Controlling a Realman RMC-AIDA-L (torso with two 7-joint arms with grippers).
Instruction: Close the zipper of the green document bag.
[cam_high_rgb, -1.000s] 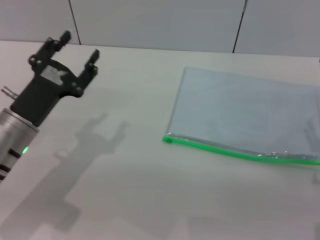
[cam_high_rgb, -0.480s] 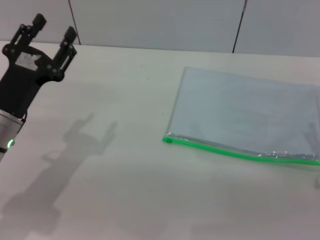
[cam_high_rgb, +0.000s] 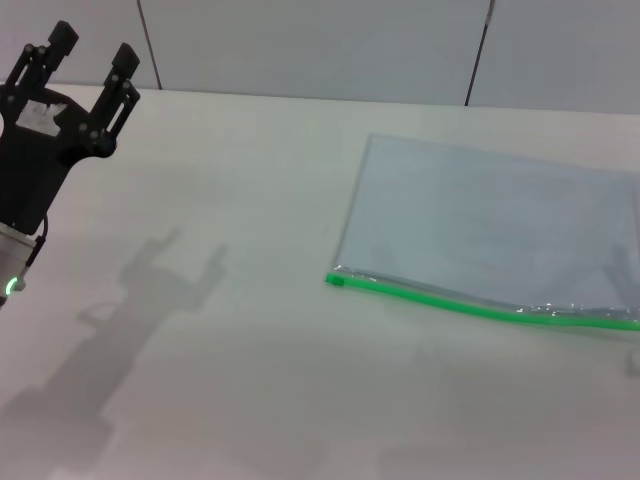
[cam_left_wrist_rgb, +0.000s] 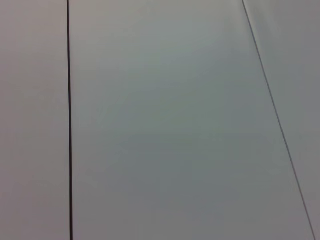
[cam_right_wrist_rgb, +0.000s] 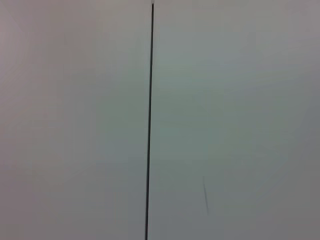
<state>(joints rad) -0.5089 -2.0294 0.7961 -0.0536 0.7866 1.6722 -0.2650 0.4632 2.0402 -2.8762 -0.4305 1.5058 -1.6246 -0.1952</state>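
Left gripper (cam_high_rgb: 90, 58) pulled back toward table's (cam_high_rgb: 250, 380) far left corner, fingers apart; green document bag (cam_high_rgb: 490, 235), zipper (cam_high_rgb: 480, 305) unmoved; no legible writing

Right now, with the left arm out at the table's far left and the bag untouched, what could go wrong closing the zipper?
1. The bag lies loose and flat on the table, with nothing pinning it; a pull on the zipper will likely drag it.
2. The bag runs off the head view's right edge, so that end is unseen.
3. The left gripper, open, is far from the bag; no right gripper shows.
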